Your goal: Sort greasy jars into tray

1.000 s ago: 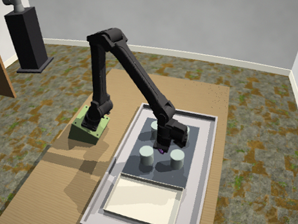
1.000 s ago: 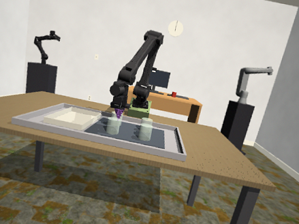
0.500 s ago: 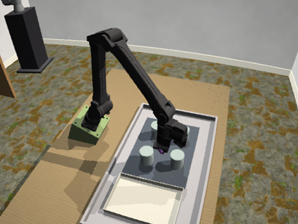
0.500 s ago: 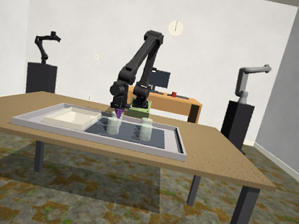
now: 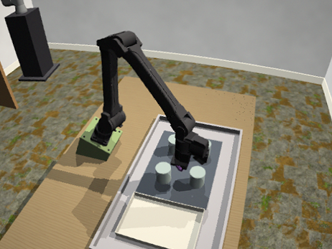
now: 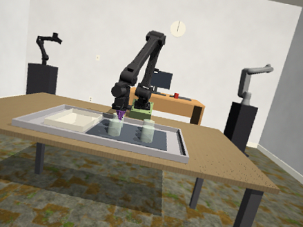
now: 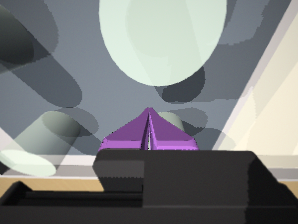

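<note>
Four pale green glass jars stand mouth down on the dark grey mat [image 5: 184, 194] [image 6: 160, 143] [image 7: 115, 100]. Two are at the front, the front left jar [image 5: 163, 172] and the front right jar [image 5: 197, 176]. The back left jar [image 5: 171, 139] and the back right jar [image 5: 209, 143] are partly hidden by the arm. My gripper [image 5: 181, 167] [image 6: 119, 116] [image 7: 149, 112] is shut on nothing, its purple fingertips low over the mat between the two front jars. In the wrist view one jar [image 7: 160, 35] stands just ahead of the fingertips, apart from them. The cream tray [image 5: 158, 223] [image 6: 69, 121] [image 7: 280, 120] holds nothing.
The mat and tray lie on the rimmed steel table top [image 5: 231, 175] [image 6: 101, 140], which rests on a wooden table [image 5: 50, 224]. The arm's green base [image 5: 100, 143] stands to the left of it.
</note>
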